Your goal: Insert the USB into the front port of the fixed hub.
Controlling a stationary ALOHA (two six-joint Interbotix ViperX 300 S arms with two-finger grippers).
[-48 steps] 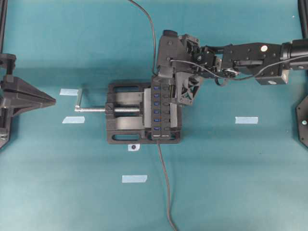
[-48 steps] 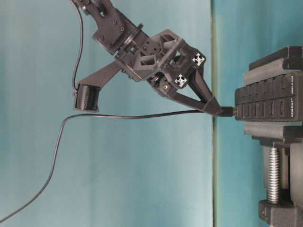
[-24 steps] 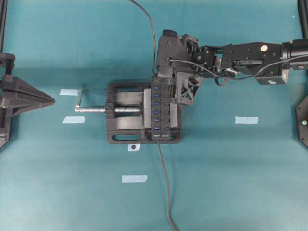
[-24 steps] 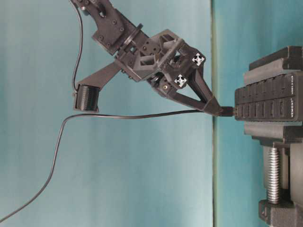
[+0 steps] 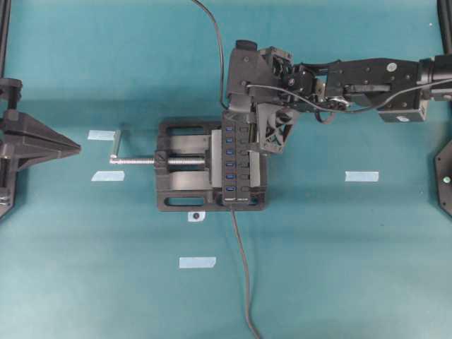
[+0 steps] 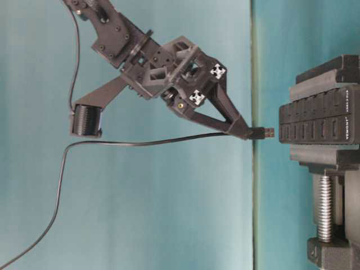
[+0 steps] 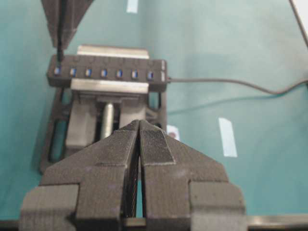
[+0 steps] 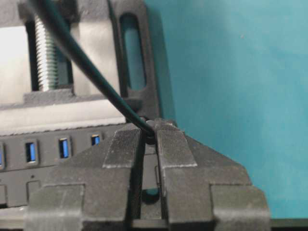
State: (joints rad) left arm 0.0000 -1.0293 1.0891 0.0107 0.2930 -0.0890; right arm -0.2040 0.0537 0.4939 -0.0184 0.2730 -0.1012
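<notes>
A teal mat (image 5: 339, 268) covers the work surface, marked with a few strips of pale tape (image 5: 361, 176). Near its middle a black vise (image 5: 180, 174) with a silver screw handle (image 5: 134, 160) clamps the fixed hub (image 5: 239, 161), whose row of blue slots runs top to bottom in the overhead view, with its own lead trailing toward the bottom edge.

The right arm (image 5: 367, 83) reaches in over the hub's upper end. The right gripper (image 6: 247, 133) has its jaws pinched narrow on the USB (image 6: 265, 133), gripping it where the thin black cable (image 6: 140, 141) meets the plug, with the metal tip sticking out ahead of the fingertips.

A second ago that tip sat against the hub's end face in the table-level view; now a clear gap separates plug and hub, and the whole gripper has drawn back to the left along the picture. That reads as a withdrawal: the plug is not seated, so the insertion remains to be done, probably after a fresh alignment with the end slot.

The left gripper (image 7: 139, 139) is parked well apart at the mat's edge, jaws together on nothing, facing the vise.
</notes>
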